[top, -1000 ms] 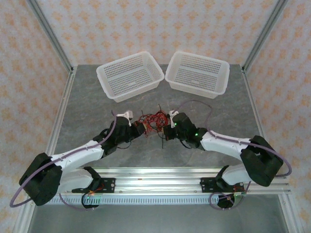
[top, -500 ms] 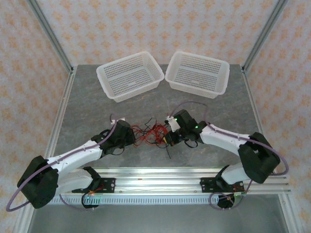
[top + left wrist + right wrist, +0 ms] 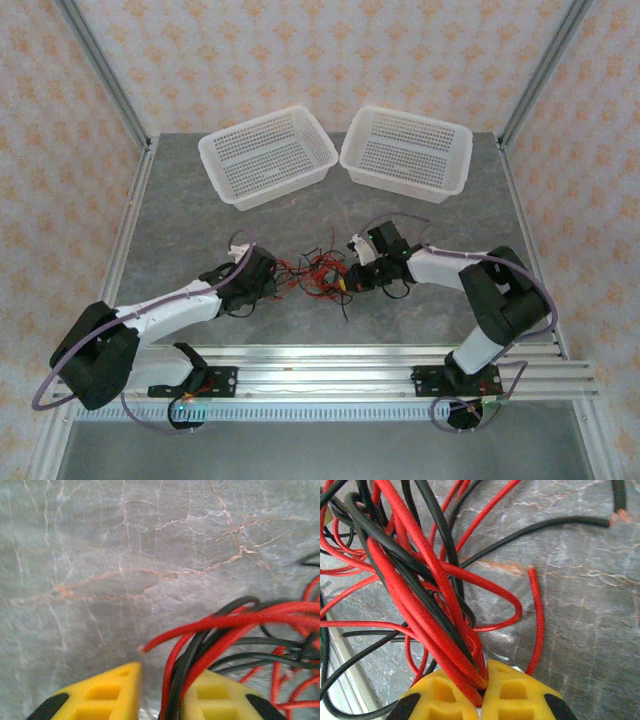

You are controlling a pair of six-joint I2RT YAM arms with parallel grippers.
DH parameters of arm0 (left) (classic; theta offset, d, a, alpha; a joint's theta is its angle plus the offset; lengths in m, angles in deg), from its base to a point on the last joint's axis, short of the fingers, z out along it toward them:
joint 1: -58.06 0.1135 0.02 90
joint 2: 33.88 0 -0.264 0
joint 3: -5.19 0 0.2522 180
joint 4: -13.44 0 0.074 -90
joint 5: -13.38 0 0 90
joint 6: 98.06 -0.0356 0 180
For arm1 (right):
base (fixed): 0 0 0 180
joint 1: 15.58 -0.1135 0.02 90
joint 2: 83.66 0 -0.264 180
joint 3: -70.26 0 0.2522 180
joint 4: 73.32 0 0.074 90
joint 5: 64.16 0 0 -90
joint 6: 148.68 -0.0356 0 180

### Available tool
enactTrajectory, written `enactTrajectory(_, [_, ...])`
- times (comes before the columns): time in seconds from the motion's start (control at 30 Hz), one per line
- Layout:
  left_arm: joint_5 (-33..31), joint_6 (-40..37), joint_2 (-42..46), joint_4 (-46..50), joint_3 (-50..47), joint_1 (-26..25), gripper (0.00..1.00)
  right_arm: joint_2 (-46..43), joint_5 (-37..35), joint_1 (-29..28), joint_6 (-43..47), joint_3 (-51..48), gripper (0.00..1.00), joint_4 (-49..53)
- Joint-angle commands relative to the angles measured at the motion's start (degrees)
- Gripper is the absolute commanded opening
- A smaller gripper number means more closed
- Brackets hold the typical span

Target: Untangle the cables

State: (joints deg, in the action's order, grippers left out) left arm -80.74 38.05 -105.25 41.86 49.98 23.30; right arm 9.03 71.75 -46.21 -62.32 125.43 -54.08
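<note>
cables point(image 3: 427, 615) pinched in closed right tool point(image 3: 482, 680); left tool point(image 3: 162, 690) parted, strands between.

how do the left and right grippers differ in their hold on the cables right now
The left gripper has its jaws apart, the cables running loosely through the gap; the right gripper is shut tight on a bunch of them. Few strands lie before the left gripper, a dense tangle before the right gripper. Both are yellow-tipped.
</note>
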Motion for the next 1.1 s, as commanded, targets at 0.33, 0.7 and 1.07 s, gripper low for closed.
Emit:
enactTrajectory(0.33, [-7.9, -7.95, 7.46, 19.5, 16.04, 0.93, 0.82, -3.41, -3.6, 0.92, -5.46, -2.08, 0.15, -1.18])
enactTrajectory(0.7, [-7.93, -8.31, 10.47, 26.37, 23.31, -2.1, 0.75, -7.98, -6.1, 0.91, -9.52, -2.97, 0.29, -1.79])
enactTrajectory(1.07, [1.71, -7.35, -7.27, 7.67, 23.75, -11.89, 0.31, -21.16, -17.7, -0.22, -21.41, -6.46, 0.47, -1.44])
